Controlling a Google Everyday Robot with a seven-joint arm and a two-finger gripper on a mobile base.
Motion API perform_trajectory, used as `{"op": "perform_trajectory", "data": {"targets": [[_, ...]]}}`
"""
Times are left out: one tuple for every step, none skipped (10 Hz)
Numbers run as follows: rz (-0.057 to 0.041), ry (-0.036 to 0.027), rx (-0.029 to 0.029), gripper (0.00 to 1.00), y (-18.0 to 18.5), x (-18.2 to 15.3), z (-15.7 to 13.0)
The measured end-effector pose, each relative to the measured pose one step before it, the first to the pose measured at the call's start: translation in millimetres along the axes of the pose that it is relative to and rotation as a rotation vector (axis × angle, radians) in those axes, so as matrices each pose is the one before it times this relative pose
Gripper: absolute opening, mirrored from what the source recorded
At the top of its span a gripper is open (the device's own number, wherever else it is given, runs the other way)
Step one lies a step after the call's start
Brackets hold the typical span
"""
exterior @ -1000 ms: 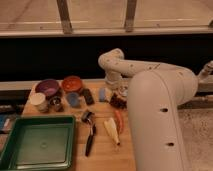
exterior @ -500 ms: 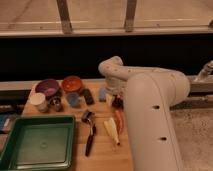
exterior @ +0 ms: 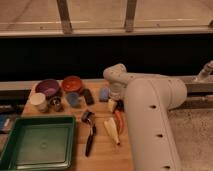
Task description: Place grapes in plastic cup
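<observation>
Grasp step: gripper (exterior: 114, 103) low over small dark red-purple grape bunch (exterior: 121, 106) near the wooden counter's (exterior: 102, 152) right edge, grip state can't tell; next, carry left to short round blue plastic cup (exterior: 73, 99).

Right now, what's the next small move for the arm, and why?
Probably ease the gripper down onto the grapes and grip them: it hangs right at the dark bunch, and a hold isn't evident. The blue cup stands well to the left in view, so carrying comes after.
</observation>
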Motion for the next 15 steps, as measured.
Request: {"op": "perform_trajectory", "data": {"targets": [[0.00013,0.00001,-0.00019,0.43,0.07,0.1,-0.64],[0.00225,-0.00282,0.00053,0.34,-1.25,0.28,-1.44],[0.00198,0.00176,-0.00037,0.25,-0.88,1.35,-1.4],[0.00007,0.00015,0.00018,0.13,-0.29,0.28,-0.85],[-0.00025,-0.00096,-0.00025,0.04,0.2,-0.33,-0.87],[-0.00009,-0.00008,-0.00021,0.01,0.09,-0.05,-0.14],[-0.00036,-0.00008,0.00007,0.0,0.07,0.06,-0.15],[-0.00382,-0.01144,0.00158,0.0,0.86,-1.67,-2.28],[-0.00582,-0.0305,0.0015,0.0,1.51,-3.07,-11.15],[0.01675,-0.07147,-0.01797,0.0,-6.37,2.1,-25.79],[0.01922,-0.03883,-0.01598,0.0,-6.67,2.0,-12.41],[0.00738,-0.01918,-0.00547,0.0,-2.95,-0.31,-4.58],[0.00521,-0.0289,-0.00295,0.0,-3.25,-2.84,-8.42],[0.0005,-0.01694,-0.0016,0.0,-2.53,-1.39,-5.48],[-0.00157,-0.0153,0.00049,0.0,-2.3,-1.9,-5.18]]}}
